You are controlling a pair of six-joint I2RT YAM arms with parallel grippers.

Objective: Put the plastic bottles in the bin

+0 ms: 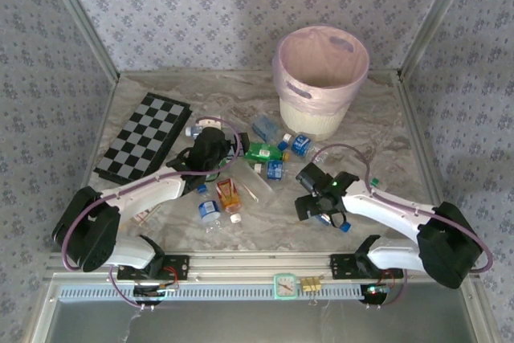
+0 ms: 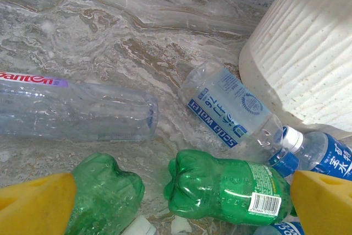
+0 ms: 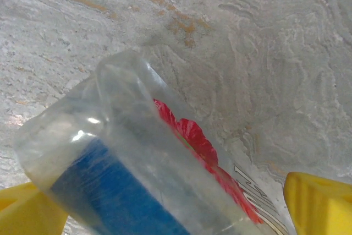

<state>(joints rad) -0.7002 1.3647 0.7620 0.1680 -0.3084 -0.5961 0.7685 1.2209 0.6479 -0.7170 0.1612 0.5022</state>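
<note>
The bin (image 1: 321, 78), white with a pale pink liner, stands at the back of the table. Plastic bottles lie scattered in front of it. My left gripper (image 1: 215, 150) hovers open over them. In the left wrist view a green bottle (image 2: 228, 188) lies between its yellow fingertips (image 2: 33, 205), and a second green bottle (image 2: 104, 193) lies beside it. Clear bottles (image 2: 231, 111) rest beyond, near the bin wall (image 2: 308, 53). My right gripper (image 1: 320, 202) is open around a clear bottle with a blue and red label (image 3: 148, 174); its right finger stands apart from the bottle.
A black-and-white checkered board (image 1: 144, 138) lies at the left back. An orange-red bottle (image 1: 229, 193) and a blue-capped clear bottle (image 1: 210, 210) lie near the front centre. Patterned walls close the table's sides and back. A small clock (image 1: 286, 285) sits on the front rail.
</note>
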